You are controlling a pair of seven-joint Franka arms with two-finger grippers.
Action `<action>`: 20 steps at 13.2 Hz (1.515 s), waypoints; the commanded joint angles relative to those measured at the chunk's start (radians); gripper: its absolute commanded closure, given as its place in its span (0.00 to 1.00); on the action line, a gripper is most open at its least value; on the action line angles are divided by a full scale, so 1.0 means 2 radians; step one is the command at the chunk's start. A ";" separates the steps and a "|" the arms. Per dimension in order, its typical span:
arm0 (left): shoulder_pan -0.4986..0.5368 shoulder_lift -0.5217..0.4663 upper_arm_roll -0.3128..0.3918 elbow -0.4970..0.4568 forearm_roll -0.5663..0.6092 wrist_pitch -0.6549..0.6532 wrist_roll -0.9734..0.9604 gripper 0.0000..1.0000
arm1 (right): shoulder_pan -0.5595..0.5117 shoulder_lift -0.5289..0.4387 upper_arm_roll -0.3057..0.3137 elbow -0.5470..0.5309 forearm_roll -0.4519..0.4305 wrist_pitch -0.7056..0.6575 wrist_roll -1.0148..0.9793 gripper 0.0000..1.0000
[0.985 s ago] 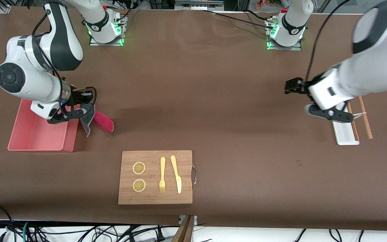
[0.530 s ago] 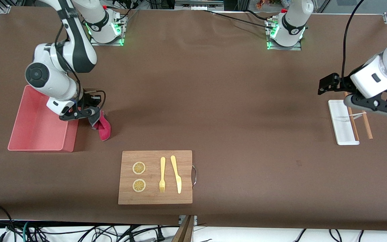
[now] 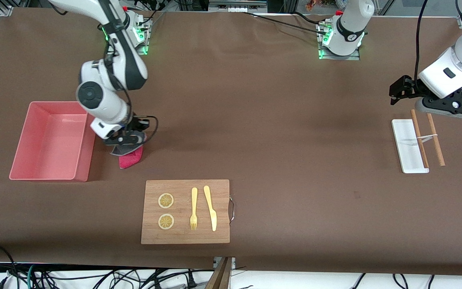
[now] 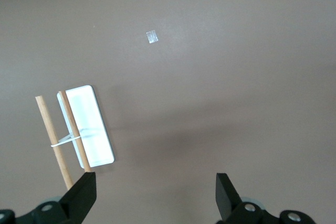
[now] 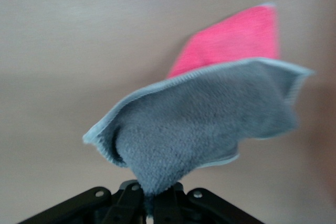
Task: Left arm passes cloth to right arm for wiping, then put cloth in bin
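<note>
1. Since the earlier frames the right arm has swung away from over the bin toward the middle of the frame, carrying the cloth along; the left arm has pulled back to the upper right edge.
2. The right gripper is clamped shut on the cloth, which hangs grey side up just beside the bin, between it and the wooden board.
3. The left gripper waits with its fingers spread wide and holds nothing, above the white tray and two wooden sticks.
4. A brown cover spans the whole table; on the board lie two lemon slices, a fork and a knife.
5. Cables trail along the frame's lower edge.
</note>
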 commanded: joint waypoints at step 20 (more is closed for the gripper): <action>0.012 -0.003 0.005 -0.003 -0.017 0.006 -0.031 0.00 | -0.004 0.052 0.046 0.125 0.051 -0.115 0.112 1.00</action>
